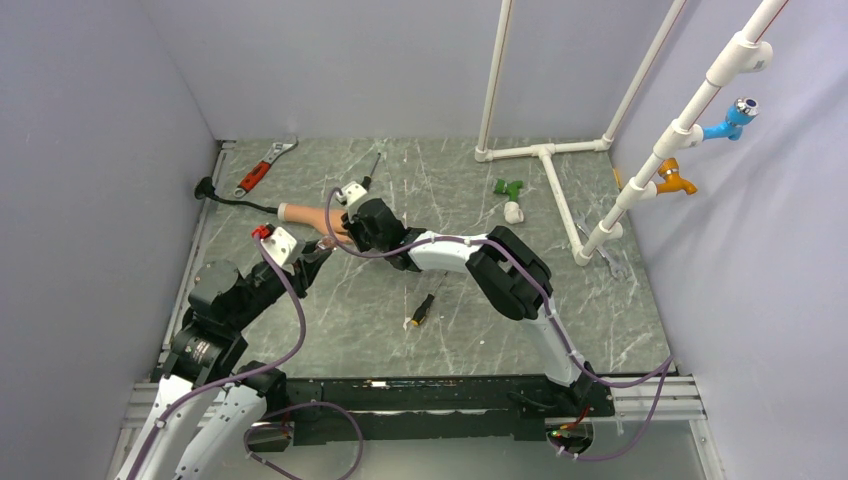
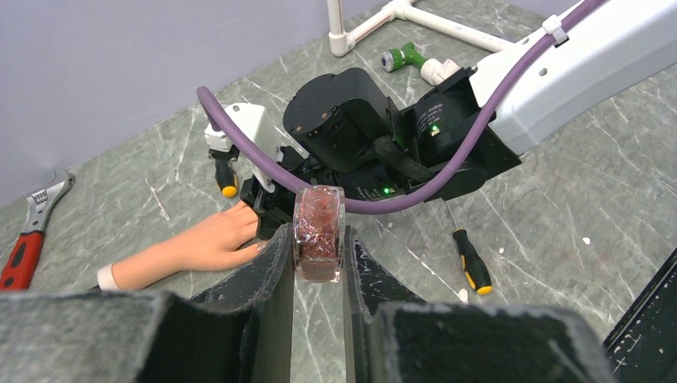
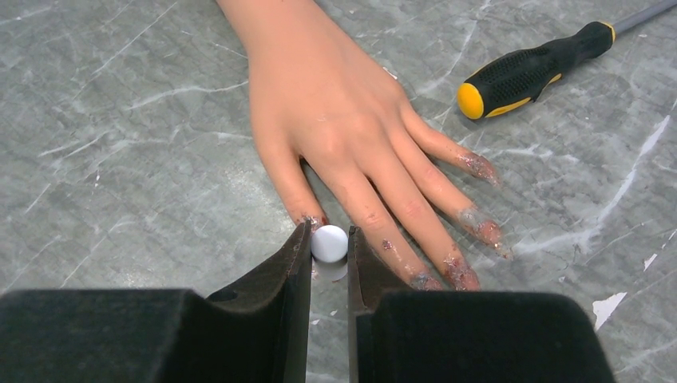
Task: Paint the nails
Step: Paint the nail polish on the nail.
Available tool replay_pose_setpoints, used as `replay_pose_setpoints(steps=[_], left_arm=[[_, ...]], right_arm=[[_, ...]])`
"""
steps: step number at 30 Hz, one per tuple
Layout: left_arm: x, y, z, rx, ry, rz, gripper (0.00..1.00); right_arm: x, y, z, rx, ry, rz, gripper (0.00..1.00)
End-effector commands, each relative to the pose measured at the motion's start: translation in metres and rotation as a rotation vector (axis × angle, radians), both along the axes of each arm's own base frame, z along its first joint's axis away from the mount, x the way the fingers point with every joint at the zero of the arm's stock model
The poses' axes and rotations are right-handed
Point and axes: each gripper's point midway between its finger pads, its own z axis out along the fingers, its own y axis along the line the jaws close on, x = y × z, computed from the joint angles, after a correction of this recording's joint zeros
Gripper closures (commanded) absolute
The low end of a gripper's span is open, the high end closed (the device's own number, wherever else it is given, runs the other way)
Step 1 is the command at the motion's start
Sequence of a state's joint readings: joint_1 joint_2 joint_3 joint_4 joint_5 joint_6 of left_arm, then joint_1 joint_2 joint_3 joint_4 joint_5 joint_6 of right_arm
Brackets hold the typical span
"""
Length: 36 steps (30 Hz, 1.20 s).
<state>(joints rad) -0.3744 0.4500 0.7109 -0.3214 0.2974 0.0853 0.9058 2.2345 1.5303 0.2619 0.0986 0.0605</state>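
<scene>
The hand (image 3: pixel 335 104) is cut off at 12 o'clock, the screwdriver (image 3: pixel 535 68) at 2 o'clock; overhead the right gripper (image 1: pixel 343 238) covers the hand's fingers.

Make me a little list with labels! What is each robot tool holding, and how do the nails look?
left tool: shut on the polish bottle, which holds glittery reddish polish
right tool: shut on a small white knob, at the thumb tip
mannequin hand: flat on the table, palm down
nails: several smeared with glittery reddish polish
nearby: screwdriver beside the fingers
</scene>
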Motion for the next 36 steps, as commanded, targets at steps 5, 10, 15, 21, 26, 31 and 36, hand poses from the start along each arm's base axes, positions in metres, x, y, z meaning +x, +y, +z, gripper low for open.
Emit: replay_pose_setpoints(steps=[5,10,15,21,26,31,36], left_arm=[[0.001,-0.001,0.018,-0.028,-0.044,-0.004,1.00],[0.001,-0.003,0.016,-0.028,-0.036,-0.009,1.00],[0.000,0.001,0.019,-0.028,-0.051,0.004,1.00],[-0.001,0.001,0.020,-0.031,-0.056,0.004,1.00],[0.000,0.001,0.020,-0.029,-0.053,0.003,1.00],[0.000,0.002,0.019,-0.027,-0.051,0.011,1.00],[0.001,0.002,0.019,-0.027,-0.051,0.011,1.00]], right_arm=[[0.006,0.019,0.054,0.094,-0.075,0.028,1.00],[0.009,0.023,0.053,0.096,-0.080,0.028,1.00],[0.011,0.027,0.052,0.089,-0.078,0.037,1.00],[0.011,0.032,0.050,0.103,-0.063,0.044,1.00],[0.009,0.033,0.046,0.109,-0.050,0.048,1.00],[0.005,0.028,0.042,0.102,-0.041,0.048,1.00],[0.003,0.025,0.035,0.095,-0.030,0.044,1.00]])
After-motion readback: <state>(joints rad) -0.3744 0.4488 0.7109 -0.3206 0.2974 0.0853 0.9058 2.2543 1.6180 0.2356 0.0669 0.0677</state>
